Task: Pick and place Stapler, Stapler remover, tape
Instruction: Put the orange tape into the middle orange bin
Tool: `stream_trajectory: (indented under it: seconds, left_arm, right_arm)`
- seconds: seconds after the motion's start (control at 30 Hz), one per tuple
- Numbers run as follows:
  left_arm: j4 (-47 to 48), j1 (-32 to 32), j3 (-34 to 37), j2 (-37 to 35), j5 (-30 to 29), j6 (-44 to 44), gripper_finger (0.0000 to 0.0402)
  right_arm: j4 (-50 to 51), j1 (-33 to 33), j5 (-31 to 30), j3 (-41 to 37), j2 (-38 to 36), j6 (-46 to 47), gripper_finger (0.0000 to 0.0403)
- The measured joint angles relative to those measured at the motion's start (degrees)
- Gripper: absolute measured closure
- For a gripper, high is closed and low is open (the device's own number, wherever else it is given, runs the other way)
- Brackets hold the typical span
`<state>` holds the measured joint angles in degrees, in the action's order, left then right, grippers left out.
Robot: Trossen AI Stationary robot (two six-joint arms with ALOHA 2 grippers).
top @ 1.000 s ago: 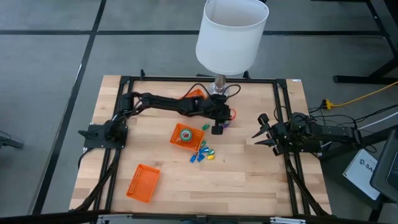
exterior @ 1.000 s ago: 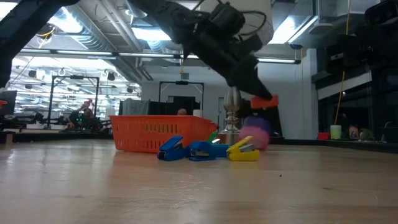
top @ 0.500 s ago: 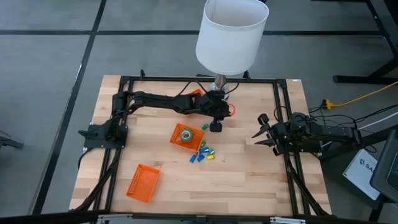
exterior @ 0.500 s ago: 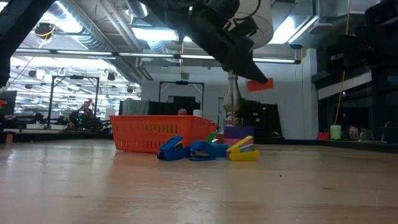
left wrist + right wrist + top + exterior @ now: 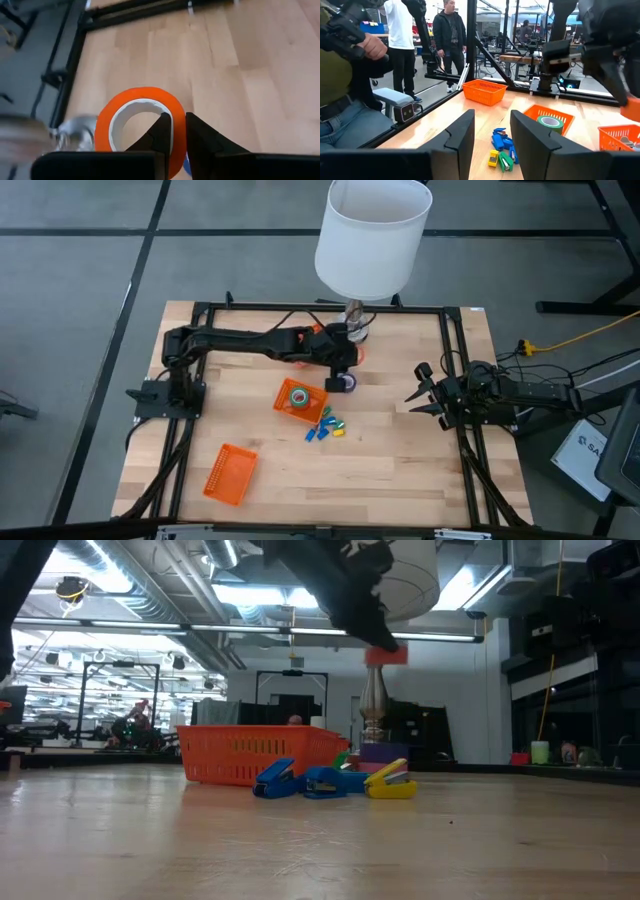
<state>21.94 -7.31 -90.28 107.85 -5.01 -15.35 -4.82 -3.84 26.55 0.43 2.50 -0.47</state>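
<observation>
- Here we saw the left gripper [image 5: 173, 131] with its two fingers closed narrowly on the wall of the orange tape roll [image 5: 134, 123], one finger inside the ring and one outside; the roll hung clear of the table [image 5: 400, 450].
- In the low view the roll [image 5: 386, 655] was pinched at the fingertips, well above the small staplers [image 5: 335, 780].
- We judged the carry unfinished: the roll was off the table but in no basket yet.
- A green tape roll [image 5: 297, 397] already lay in the middle orange basket [image 5: 283, 409], below and ahead of the fingers, so we counted one item placed.
- A purple roll [image 5: 349, 383] lay just beside the fingers on the table, and the blue, yellow and green pieces [image 5: 325, 427] were loose.
- The near basket [image 5: 229, 473] appeared to hold nothing.
- The right gripper [image 5: 491, 137] waited at the table's edge, fingers apart and holding nothing.
</observation>
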Motion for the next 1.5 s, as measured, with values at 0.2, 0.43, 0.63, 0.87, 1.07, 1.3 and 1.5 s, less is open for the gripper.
stream_trajectory:
  seconds: [0.2, 0.43, 0.63, 0.87, 1.07, 1.3, 1.5]
  left_arm:
    - [7.47, 3.20, 0.00, -1.37, -7.51, 4.80, 0.0369]
    - [9.97, 7.23, 1.69, -1.41, -12.75, 8.67, 0.0369]
    - [3.76, 9.80, 8.38, -4.18, -13.99, 10.95, 0.0367]
    - [-1.91, 12.83, 18.74, -11.55, -14.01, 15.89, 0.0368]
    - [-3.48, 17.14, 27.34, -18.46, -17.42, 22.64, 0.0369]
    - [-3.24, 21.40, 33.35, -21.63, -19.10, 31.51, 0.0366]
    - [-2.77, 23.48, 35.15, -21.65, -18.91, 35.63, 0.0367]
  right_arm:
    - [0.04, 0.00, 0.00, 0.01, -0.01, -0.01, 0.0274]
    - [0.09, 0.00, 0.00, 0.00, 0.00, 0.00, 0.0274]
    - [0.04, 0.00, 0.00, 0.00, -0.02, -0.01, 0.0274]
    - [-0.30, 0.02, 0.02, 0.02, -0.02, -0.02, 0.0274]
    - [0.08, 0.02, 0.01, 0.01, 0.00, 0.00, 0.0274]
    - [0.06, 0.02, 0.02, 0.02, 0.00, -0.02, 0.0274]
    - [0.08, 0.02, 0.00, 0.02, 0.00, 0.00, 0.0274]
